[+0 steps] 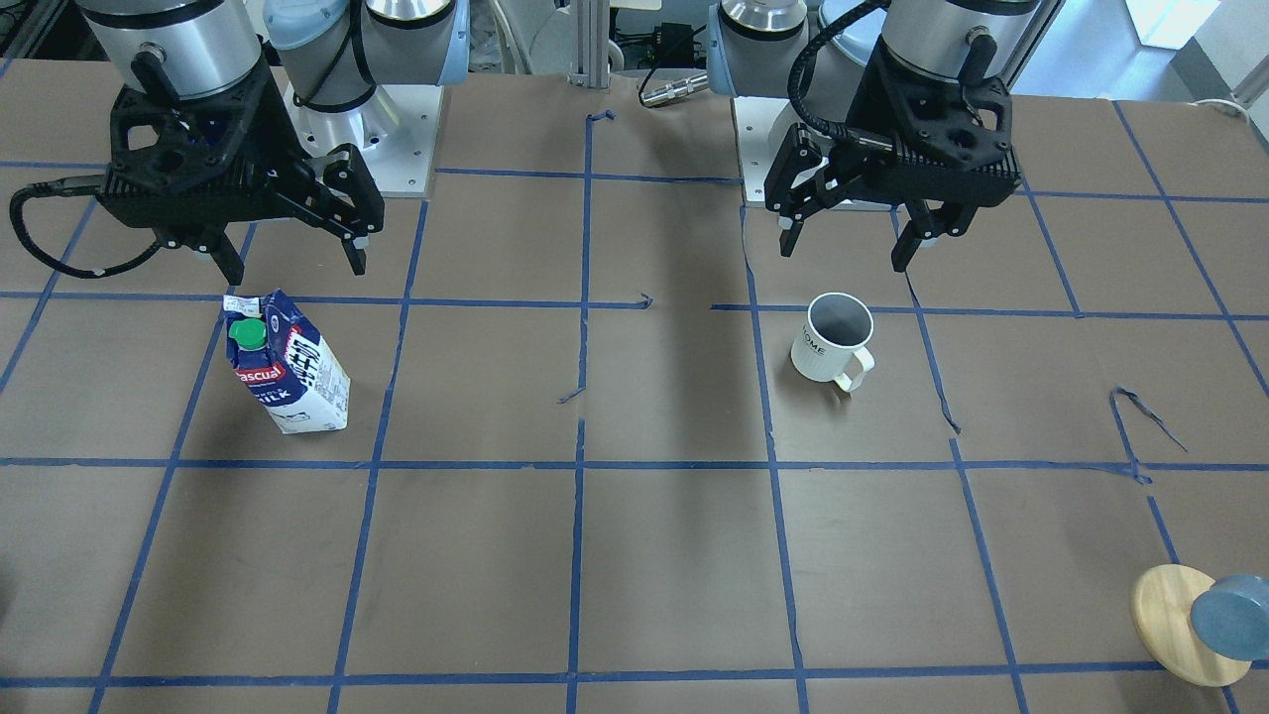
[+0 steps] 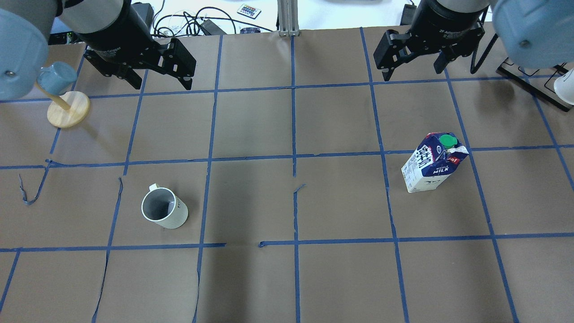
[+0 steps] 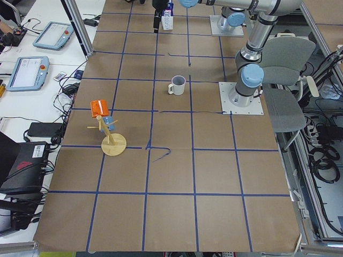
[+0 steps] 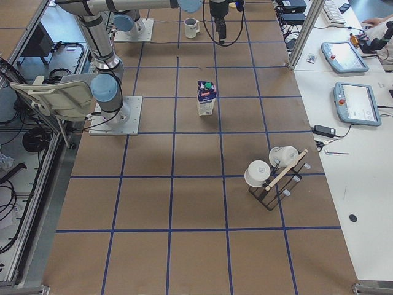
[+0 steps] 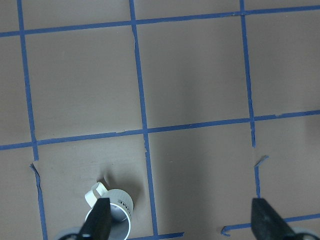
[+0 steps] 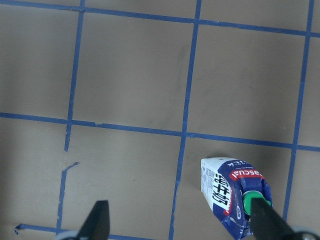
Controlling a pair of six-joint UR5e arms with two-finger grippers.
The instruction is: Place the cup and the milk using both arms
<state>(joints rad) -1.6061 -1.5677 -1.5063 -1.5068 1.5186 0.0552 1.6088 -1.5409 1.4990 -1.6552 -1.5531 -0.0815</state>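
The cup (image 2: pixel 163 210), a white mug with "HOME" on its side, stands upright on the brown table; it also shows in the front view (image 1: pixel 828 342) and at the bottom of the left wrist view (image 5: pixel 112 215). My left gripper (image 2: pixel 161 84) is open and empty, high above the table, off to one side of the cup (image 1: pixel 843 251). The milk (image 2: pixel 430 163), a blue and white carton with a green cap, stands upright (image 1: pixel 288 367) and shows in the right wrist view (image 6: pixel 232 192). My right gripper (image 2: pixel 413 72) is open and empty, raised and off to one side of the milk (image 1: pixel 295 268).
A wooden mug stand (image 2: pixel 67 110) with a blue-grey mug stands at the table's left end. A black rack (image 4: pixel 270 178) with white cups stands at the right end. The two arm bases (image 1: pixel 377 139) are bolted to the table. Blue tape lines cross the brown paper.
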